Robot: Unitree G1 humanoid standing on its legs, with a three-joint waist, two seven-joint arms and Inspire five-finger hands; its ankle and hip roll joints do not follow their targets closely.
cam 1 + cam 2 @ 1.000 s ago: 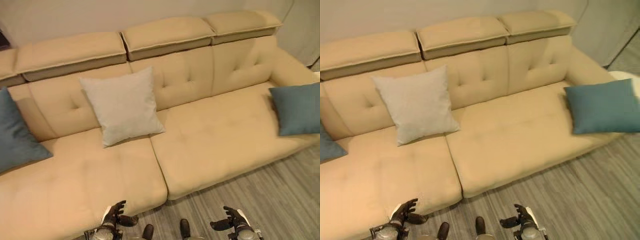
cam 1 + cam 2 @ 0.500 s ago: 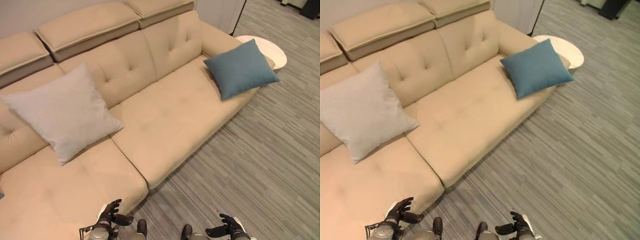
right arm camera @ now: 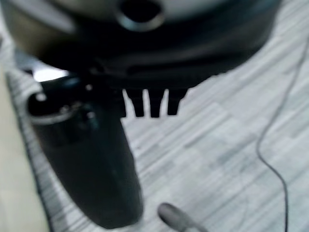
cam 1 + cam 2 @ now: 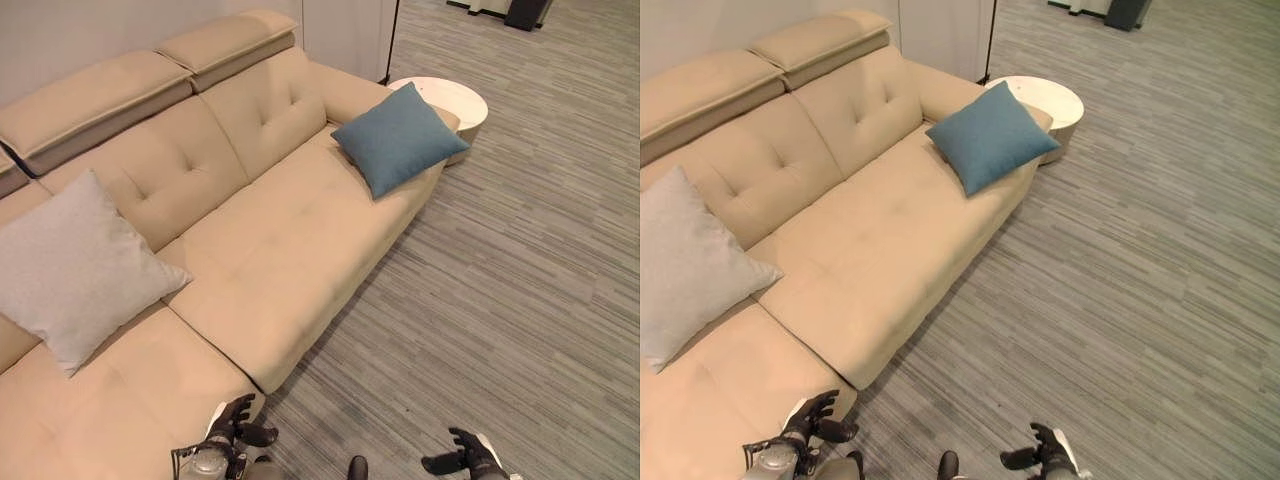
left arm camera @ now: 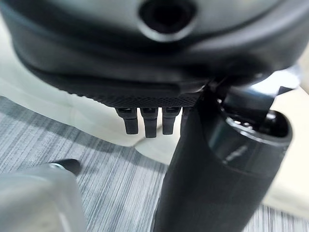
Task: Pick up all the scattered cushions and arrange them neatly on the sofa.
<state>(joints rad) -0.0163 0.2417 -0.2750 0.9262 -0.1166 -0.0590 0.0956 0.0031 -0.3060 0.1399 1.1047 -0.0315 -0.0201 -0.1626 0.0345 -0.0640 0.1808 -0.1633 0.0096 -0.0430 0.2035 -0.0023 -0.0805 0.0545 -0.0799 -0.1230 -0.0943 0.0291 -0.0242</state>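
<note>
A long beige sofa (image 4: pixel 270 250) runs from lower left to upper right. A light grey cushion (image 4: pixel 75 265) leans against its backrest at the left. A teal cushion (image 4: pixel 397 137) lies tilted at the sofa's far right end, by the armrest. My left hand (image 4: pixel 235 425) hangs low near the sofa's front corner, fingers relaxed and holding nothing; its fingers (image 5: pixel 145 123) show in the left wrist view. My right hand (image 4: pixel 468 458) hangs over the floor at the bottom right, also relaxed and empty, fingers (image 3: pixel 147 104) straight.
A round white side table (image 4: pixel 450 98) stands just past the sofa's right armrest, behind the teal cushion. Grey striped floor (image 4: pixel 500 300) spreads wide to the right of the sofa. A dark object (image 4: pixel 525 12) stands on the floor at the far top.
The camera has swung to the right: the sofa and cushions slid left in view, the side table and more floor appeared. Both hands stay low and empty.
</note>
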